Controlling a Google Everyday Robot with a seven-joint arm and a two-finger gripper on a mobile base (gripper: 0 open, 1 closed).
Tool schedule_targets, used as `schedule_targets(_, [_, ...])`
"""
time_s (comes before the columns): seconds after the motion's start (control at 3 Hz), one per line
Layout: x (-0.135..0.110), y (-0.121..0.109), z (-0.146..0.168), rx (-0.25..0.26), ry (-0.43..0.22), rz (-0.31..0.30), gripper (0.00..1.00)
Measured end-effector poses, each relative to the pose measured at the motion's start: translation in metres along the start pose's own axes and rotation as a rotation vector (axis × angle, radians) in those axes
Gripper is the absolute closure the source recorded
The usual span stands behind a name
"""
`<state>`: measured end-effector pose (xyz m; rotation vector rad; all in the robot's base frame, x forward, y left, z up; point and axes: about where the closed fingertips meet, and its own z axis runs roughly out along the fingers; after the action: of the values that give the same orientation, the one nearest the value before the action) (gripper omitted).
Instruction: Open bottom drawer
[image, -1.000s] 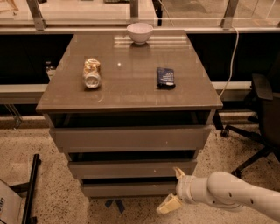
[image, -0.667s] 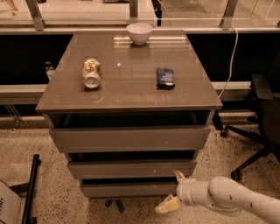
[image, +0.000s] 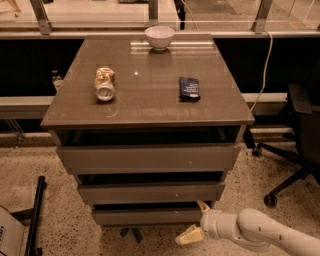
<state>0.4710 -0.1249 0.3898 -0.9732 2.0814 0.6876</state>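
Observation:
The bottom drawer (image: 147, 216) is the lowest and narrowest of three grey-brown flat fronts in the cabinet, and it looks closed or nearly closed. My gripper (image: 196, 221) is at the drawer's right end, low near the floor, on a white arm coming in from the lower right. Its fingers are spread open. The upper fingertip (image: 202, 205) reaches to the top right corner of the drawer front. The lower fingertip (image: 189, 235) hangs below and in front of the drawer's bottom edge. Nothing is held.
The middle drawer (image: 150, 192) and top drawer (image: 147, 158) sit above. On the cabinet top (image: 145, 107) lie a can (image: 104, 84) on its side, a dark packet (image: 189, 88) and a white bowl (image: 160, 37). An office chair (image: 295, 150) stands at the right. A black stand (image: 35, 215) is at the lower left.
The gripper and arm have shifted slightly left and down at the bottom drawer's right end. The drawers have not visibly moved.

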Motion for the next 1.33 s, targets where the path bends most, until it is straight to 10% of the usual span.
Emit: schedule_targets(1.33, [0.054, -0.047, 0.056, -0.042, -0.062, 0.177, 0.0])
